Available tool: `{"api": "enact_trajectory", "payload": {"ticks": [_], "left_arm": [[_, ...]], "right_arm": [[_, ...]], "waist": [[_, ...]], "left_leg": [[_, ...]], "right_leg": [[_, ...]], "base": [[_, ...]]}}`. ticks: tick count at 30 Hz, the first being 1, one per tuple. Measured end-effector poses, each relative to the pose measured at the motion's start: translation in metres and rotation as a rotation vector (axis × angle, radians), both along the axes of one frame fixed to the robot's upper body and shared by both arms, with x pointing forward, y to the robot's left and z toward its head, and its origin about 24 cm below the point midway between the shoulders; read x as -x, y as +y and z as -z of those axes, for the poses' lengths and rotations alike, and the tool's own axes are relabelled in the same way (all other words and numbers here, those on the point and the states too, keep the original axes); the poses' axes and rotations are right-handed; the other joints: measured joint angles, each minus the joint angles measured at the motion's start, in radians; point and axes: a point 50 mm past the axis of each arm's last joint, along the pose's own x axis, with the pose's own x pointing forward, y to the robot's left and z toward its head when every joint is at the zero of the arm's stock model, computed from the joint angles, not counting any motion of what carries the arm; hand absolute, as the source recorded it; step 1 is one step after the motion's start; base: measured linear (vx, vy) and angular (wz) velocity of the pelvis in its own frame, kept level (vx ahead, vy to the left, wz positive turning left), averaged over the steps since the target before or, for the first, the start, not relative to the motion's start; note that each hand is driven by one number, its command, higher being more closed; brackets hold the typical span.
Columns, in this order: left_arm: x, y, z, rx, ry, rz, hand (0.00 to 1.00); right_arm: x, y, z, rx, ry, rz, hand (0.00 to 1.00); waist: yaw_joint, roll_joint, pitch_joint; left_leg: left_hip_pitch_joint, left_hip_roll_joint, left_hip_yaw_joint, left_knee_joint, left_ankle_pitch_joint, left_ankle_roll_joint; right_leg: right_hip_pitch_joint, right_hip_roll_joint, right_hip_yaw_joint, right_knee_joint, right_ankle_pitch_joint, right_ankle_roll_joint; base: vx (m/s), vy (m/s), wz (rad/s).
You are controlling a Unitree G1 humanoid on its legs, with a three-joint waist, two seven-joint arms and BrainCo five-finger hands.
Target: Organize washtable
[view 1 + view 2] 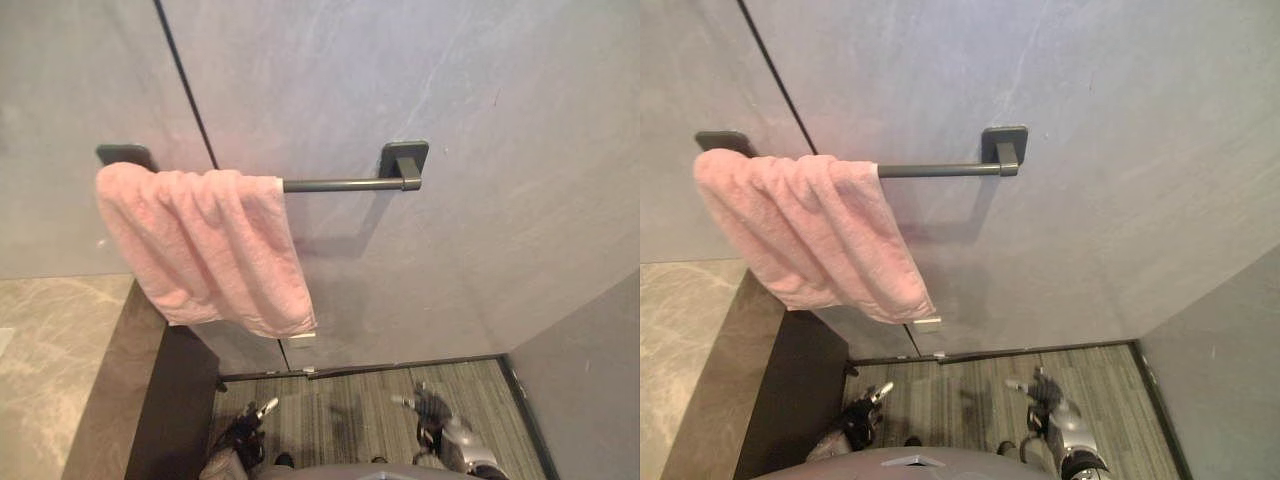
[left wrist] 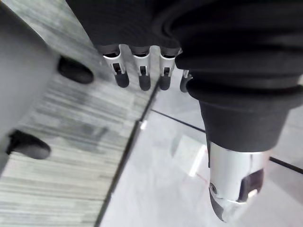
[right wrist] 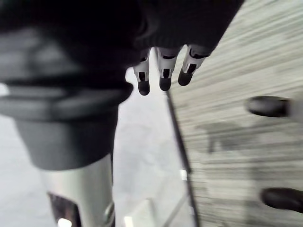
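Grey wall point(image 1: 480, 100) carries a dark bar point(image 1: 345, 184) where the pink towel point(image 1: 205, 245) hangs bunched at the left end, probably awaiting straightening, while left hand point(image 2: 143, 78) and right hand point(image 3: 164, 75) dangle above the floor point(image 1: 350, 400), fingers relaxed, empty.

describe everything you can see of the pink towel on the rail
The pink towel looks like soft terry cloth, bunched into lengthwise folds. It is draped over the left end of a dark metal rail on the grey wall, reaching its left bracket. It hangs slanted, its lower edge dropping toward the right, with a small pale fitting on the wall behind the low corner. Only the rail visibly touches it.
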Motion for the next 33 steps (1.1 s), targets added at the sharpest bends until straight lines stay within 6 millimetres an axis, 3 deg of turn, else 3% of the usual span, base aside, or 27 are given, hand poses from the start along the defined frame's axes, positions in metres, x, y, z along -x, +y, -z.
{"api": "enact_trajectory", "payload": {"ticks": [1, 3, 5, 6, 8, 12, 15, 16, 22, 24, 33], "left_arm": [[-0.005, -0.001, -0.004, -0.004, -0.031, -0.009, 0.0], [-0.019, 0.002, -0.016, -0.017, -0.118, -0.045, 0.0], [-0.026, 0.007, -0.024, -0.034, -0.167, -0.078, 0.0], [-0.03, 0.014, -0.032, -0.058, -0.217, -0.113, 0.0], [-0.032, 0.02, -0.04, -0.079, -0.262, -0.138, 0.0], [-0.03, 0.035, -0.058, -0.127, -0.34, -0.215, 0.0], [-0.031, 0.042, -0.069, -0.147, -0.393, -0.257, 0.0], [-0.031, 0.043, -0.07, -0.141, -0.399, -0.27, 0.0], [-0.031, 0.042, -0.079, -0.131, -0.44, -0.308, 0.0], [-0.032, 0.039, -0.081, -0.111, -0.456, -0.325, 0.0], [-0.037, 0.026, -0.084, -0.071, -0.477, -0.308, 0.0]], "right_arm": [[-0.009, 0.0, -0.009, 0.002, -0.057, 0.006, 0.0], [-0.04, 0.002, -0.046, 0.009, -0.279, 0.019, 0.0], [-0.056, 0.008, -0.069, 0.017, -0.403, -0.005, 0.0], [-0.067, 0.017, -0.09, 0.012, -0.507, -0.04, 0.0], [-0.072, 0.025, -0.106, 0.003, -0.588, -0.072, 0.0], [-0.076, 0.039, -0.123, -0.009, -0.661, -0.137, 0.0], [-0.09, 0.057, -0.153, -0.019, -0.781, -0.219, 0.0], [-0.09, 0.057, -0.151, -0.018, -0.773, -0.222, 0.0], [-0.111, 0.08, -0.182, -0.012, -0.884, -0.35, 0.0], [-0.116, 0.096, -0.196, -0.057, -0.931, -0.402, 0.0], [-0.12, 0.14, -0.223, -0.089, -1.023, -0.607, 0.0]], "waist": [[-0.001, -0.003, -0.002], [0.001, -0.009, -0.006], [0.009, -0.011, -0.007], [0.011, -0.015, -0.012], [0.013, -0.02, -0.015], [0.013, -0.021, -0.016], [0.025, -0.017, -0.016], [0.026, -0.017, -0.016], [0.039, 0.008, -0.027], [0.051, 0.013, -0.031], [0.087, 0.017, -0.036]], "left_leg": [[-0.001, -0.002, 0.002, 0.0, -0.002, 0.0], [-0.002, -0.008, 0.013, 0.0, -0.008, 0.006], [-0.003, -0.012, 0.022, 0.001, -0.012, 0.01], [-0.009, -0.018, 0.026, 0.003, -0.014, 0.014], [-0.018, -0.024, 0.025, 0.01, -0.016, 0.016], [-0.042, -0.034, 0.019, 0.036, -0.024, 0.024], [-0.058, -0.035, 0.006, 0.059, -0.027, 0.027], [-0.058, -0.035, 0.002, 0.061, -0.027, 0.027], [-0.09, -0.028, -0.031, 0.055, -0.017, 0.02], [-0.089, -0.019, -0.04, 0.039, -0.003, 0.013], [-0.089, -0.003, -0.062, 0.018, 0.038, -0.004]], "right_leg": [[-0.001, -0.001, 0.001, -0.001, 0.0, 0.0], [-0.004, -0.005, 0.009, -0.005, 0.004, 0.005], [-0.008, -0.006, 0.023, -0.011, 0.014, 0.006], [-0.008, -0.009, 0.028, -0.031, 0.023, 0.008], [-0.009, -0.016, 0.026, -0.036, 0.025, 0.01], [-0.013, -0.027, 0.029, -0.041, 0.032, 0.014], [-0.012, -0.027, 0.027, -0.057, 0.052, 0.009], [-0.01, -0.026, 0.026, -0.057, 0.053, 0.008], [-0.014, -0.024, 0.001, -0.065, 0.06, -0.003], [-0.014, -0.013, -0.009, -0.067, 0.062, -0.007], [-0.015, 0.006, -0.041, -0.075, 0.067, -0.023]], "base": [[0.11, 0.001, -0.05], [0.09, 0.03, -0.07], [0.06, 0.044, -0.17], [0.05, 0.043, -0.15], [0.03, 0.032, 0.0], [-0.05, 0.035, 0.02], [-0.1, 0.021, 0.05], [-0.12, 0.012, 0.07], [-0.1, 0.0, 0.14], [-0.05, -0.051, 0.14], [0.01, -0.036, 0.09]]}}
